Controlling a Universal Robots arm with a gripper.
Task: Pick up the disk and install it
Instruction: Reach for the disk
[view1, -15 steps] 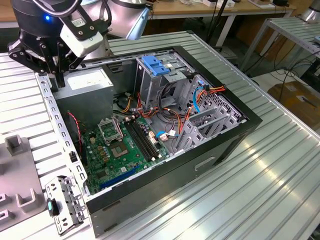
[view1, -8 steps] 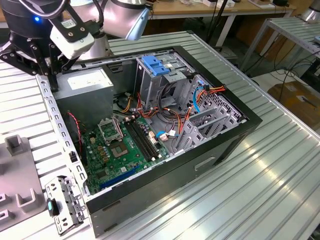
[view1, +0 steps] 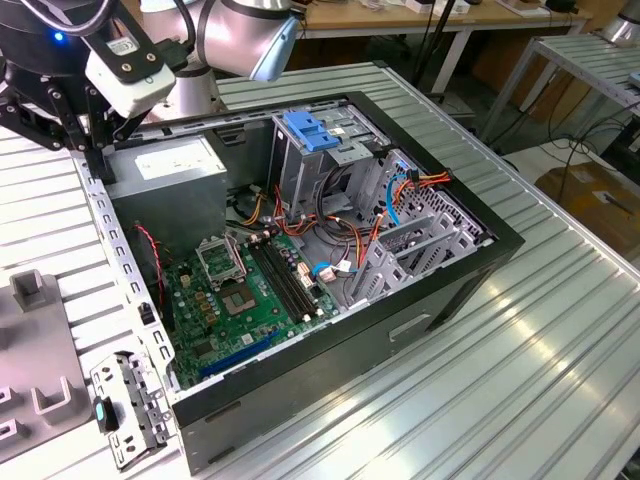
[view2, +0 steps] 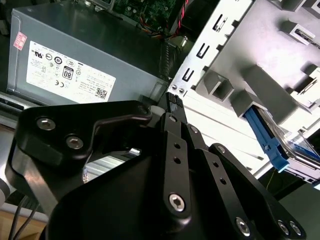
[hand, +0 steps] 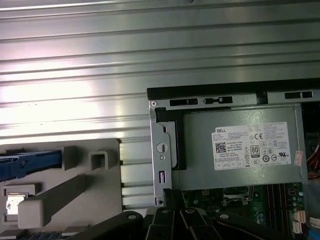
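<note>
- Black and jointed, the gripper (view2: 172, 102) has its two fingers pressed together at the tips. In the second wrist view nothing can be seen pinched between them.
- In the exterior view the gripper (view1: 98, 165) hangs from the arm (view1: 240, 30) over the far corner of the open case (view1: 470, 270), towards the exterior view's left.
- Just beside the fingertips lies the grey power-supply box (view2: 75, 55) with its white label. It sits inside that corner of the case, and the first wrist view shows it too (hand: 240, 170).
- The disk (view2: 270, 140) is outside the case, well apart from the gripper. It rests in a grey moulded fixture (view2: 260, 85) on the table, with one blue carrier rail along its side.
- In the first wrist view the same blue rail of the disk (hand: 30, 165) shows between the raised grey blocks of the fixture (hand: 75, 192). Those blocks partly cover its silver body.
- Deeper in the case, the green motherboard (view1: 240, 290) lies flat on the bottom.
- The metal drive cage (view1: 330, 170) stands upright beyond the motherboard, with a blue latch (view1: 313, 130) on top.
- Red, orange and blue cables run between the cage and the board.
- The case rests on a ribbed aluminium table (view1: 540, 380).
- A perforated metal bracket (view1: 125, 410) lies on the table by the case's near corner.
</note>
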